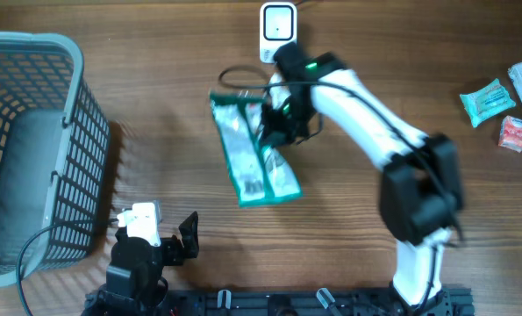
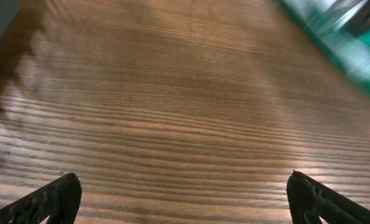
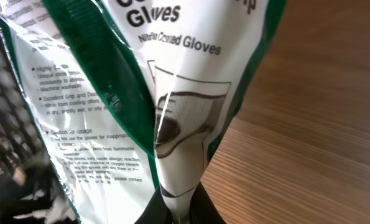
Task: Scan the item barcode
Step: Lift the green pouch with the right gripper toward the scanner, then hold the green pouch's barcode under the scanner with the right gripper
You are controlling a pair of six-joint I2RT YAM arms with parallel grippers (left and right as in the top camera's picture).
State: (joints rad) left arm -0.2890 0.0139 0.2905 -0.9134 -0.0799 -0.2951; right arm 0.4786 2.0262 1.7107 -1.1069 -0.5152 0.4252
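Pinching green-and-white plastic glove packet (image 1: 252,158): right gripper (image 3: 180,210) clenched on it, likely presenting barcode to white boxy scanner (image 1: 277,25); left gripper (image 2: 182,190) released.

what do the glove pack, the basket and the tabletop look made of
Glove pack: likely thin glossy plastic film; it creases and catches light. Basket: seemingly grey moulded plastic, matte, with lattice walls. Tabletop: wood or wood-look laminate; brown grain lines, soft sheen.
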